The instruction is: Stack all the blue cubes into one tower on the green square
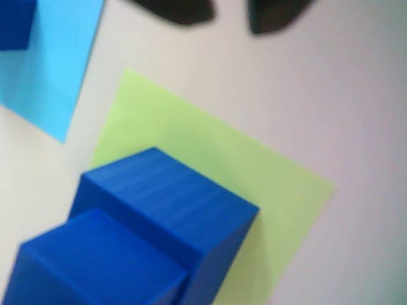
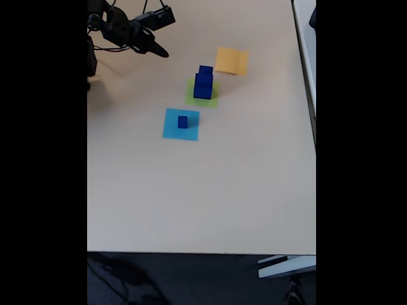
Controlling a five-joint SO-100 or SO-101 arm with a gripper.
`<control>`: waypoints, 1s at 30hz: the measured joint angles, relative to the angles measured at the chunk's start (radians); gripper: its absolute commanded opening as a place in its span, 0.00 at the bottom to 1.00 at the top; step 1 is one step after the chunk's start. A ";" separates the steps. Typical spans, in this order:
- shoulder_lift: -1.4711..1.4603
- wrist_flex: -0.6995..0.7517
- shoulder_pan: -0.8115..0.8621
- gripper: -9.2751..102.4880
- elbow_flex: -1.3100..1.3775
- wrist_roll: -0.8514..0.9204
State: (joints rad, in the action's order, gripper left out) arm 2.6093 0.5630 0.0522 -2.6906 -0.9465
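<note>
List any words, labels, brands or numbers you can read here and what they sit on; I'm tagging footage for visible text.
None: no readable text in either view.
The blue cubes stacked on the green square have plain faces, as does the small cube on the light-blue square.
The orange-yellow square is blank.
The gripper shows no legible marking; it is too small and dark to tell.

Fixed view: two-cube stack (image 2: 203, 83) on middle paper square (image 2: 212, 100), smaller cube on top of larger. Single small cube (image 2: 182, 122) on near paper square (image 2: 172, 130), nearer camera and left of stack. Third paper square (image 2: 231, 60) behind and right of stack, one edge lifted off table (image 2: 203, 190). Arm with gripper (image 2: 159, 52) at far left, well apart from stack.

Wrist view: stack (image 1: 152, 222) at lower left on its square (image 1: 267, 190); single cube (image 1: 16, 25) at upper left corner on its square (image 1: 57, 70).
</note>
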 measured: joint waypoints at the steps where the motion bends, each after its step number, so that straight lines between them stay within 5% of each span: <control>1: -0.023 -0.002 0.000 0.08 0.020 0.000; 30: -0.407 -0.063 -0.017 0.08 0.304 0.020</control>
State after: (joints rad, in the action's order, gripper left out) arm 2.2028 0.5001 0.0353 -2.3869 -0.9265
